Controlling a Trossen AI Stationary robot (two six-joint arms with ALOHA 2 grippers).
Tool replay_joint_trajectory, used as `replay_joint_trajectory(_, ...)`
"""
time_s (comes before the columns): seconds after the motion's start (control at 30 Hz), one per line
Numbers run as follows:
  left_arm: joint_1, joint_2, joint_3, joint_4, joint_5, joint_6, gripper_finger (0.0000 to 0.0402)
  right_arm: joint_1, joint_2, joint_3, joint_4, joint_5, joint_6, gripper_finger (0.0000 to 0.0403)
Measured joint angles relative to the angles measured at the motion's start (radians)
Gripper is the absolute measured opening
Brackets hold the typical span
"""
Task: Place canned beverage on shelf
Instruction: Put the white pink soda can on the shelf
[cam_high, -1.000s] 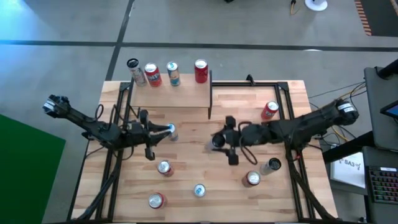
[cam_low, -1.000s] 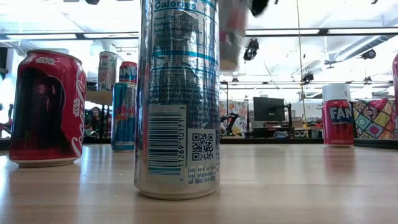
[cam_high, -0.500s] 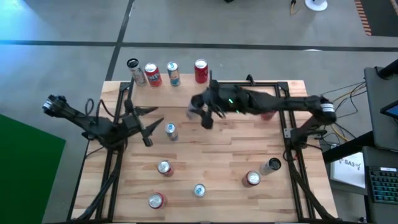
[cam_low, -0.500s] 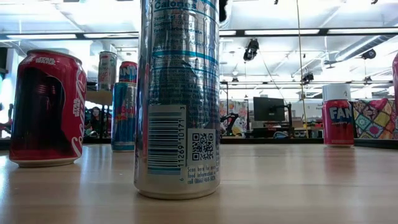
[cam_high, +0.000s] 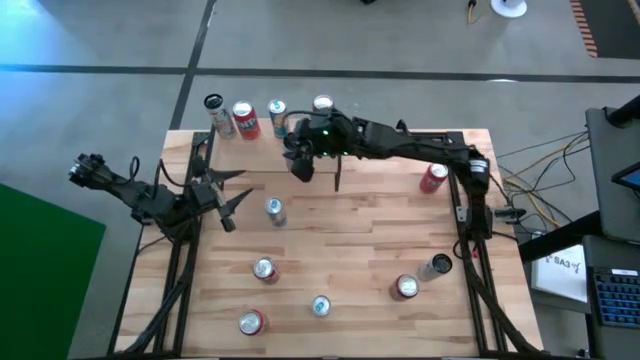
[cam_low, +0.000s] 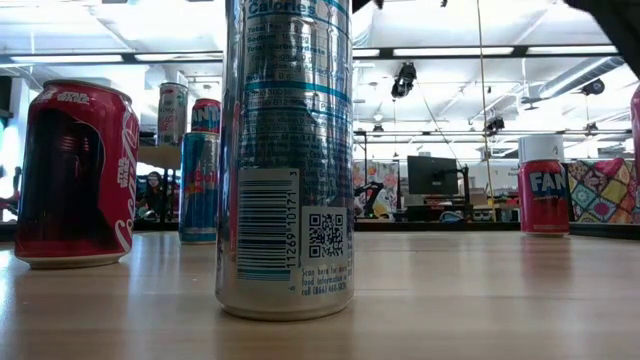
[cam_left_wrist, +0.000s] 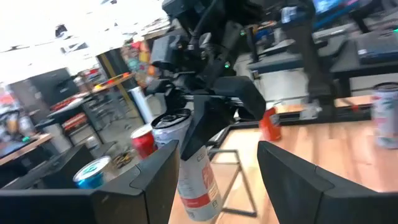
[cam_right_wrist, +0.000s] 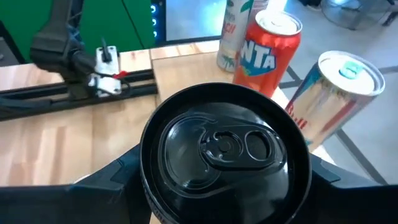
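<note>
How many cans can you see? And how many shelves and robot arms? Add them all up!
Cans: 12
Shelf: 1
Arms: 2
Total: 15

High cam looks straight down on the whole table (cam_high: 400, 225). Low cam sits at tabletop level, right up against a silver can (cam_low: 287, 160). Both wrist cams see the shelf (cam_right_wrist: 186, 65) cans.
</note>
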Motion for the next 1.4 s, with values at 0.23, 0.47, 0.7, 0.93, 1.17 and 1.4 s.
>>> replay_joint_trajectory(0.23, 0.000, -0.029, -0.003, -0.016, -0.055, -0.004, 0.0201, -0.014, 0.090, 0.124, -0.010, 0.004, -0.009, 0.0238)
replay_joint_trajectory(0.47, 0.000, -0.036, -0.003, 0.015, -0.058, -0.033, 0.0201, -0.023, 0.136, 0.184, -0.072, 0.064, 0.039, 0.0238)
replay_joint_trajectory(0.7, 0.002, -0.012, 0.002, 0.057, -0.059, -0.015, 0.0201, -0.038, 0.159, 0.186, 0.019, 0.066, 0.065, 0.0238)
replay_joint_trajectory(0.93, 0.003, -0.033, 0.008, 0.065, -0.062, -0.007, 0.0201, -0.035, 0.168, 0.184, 0.032, 0.048, 0.061, 0.0238)
replay_joint_trajectory(1.17, 0.003, -0.025, 0.008, 0.062, -0.061, -0.016, 0.0201, -0.036, 0.166, 0.184, -0.030, 0.049, 0.043, 0.0238)
replay_joint_trajectory(1.4, 0.003, 0.017, 0.007, 0.038, -0.049, -0.038, 0.0201, -0.036, 0.162, 0.184, -0.043, 0.048, 0.033, 0.0247)
